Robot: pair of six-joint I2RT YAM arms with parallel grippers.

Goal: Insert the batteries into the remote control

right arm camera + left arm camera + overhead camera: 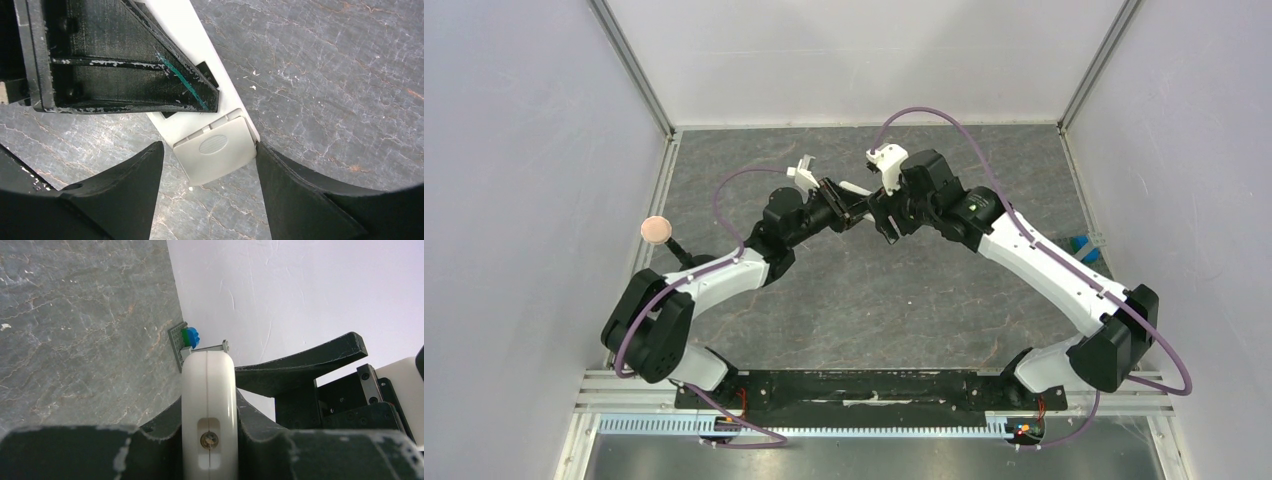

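- Well, both arms meet over the middle of the grey stone-patterned table [874,300], wrists nose to nose
- Left gripper [208,416] is clamped on the remote control [208,375], pinching it by its two broad faces, so the left wrist camera sees it edge-on, with its seam and a small screw recess facing the lens
- From above, the remote control shows only as a white sliver between the two grippers, held up off the table
- Right gripper [210,148] is released: its jaws stand apart around the remote's end, where a small pale grey cover [216,156] with an oval thumb grip sits
- One finger [300,195] touches the cover at its corner; the other stands clear of it, with bare table showing in the gap
- Whether that cover is fully latched, I cannot tell
- Off by the wall, a small grey plate with green and blue bricks [188,338] lies on the table, well apart from the action
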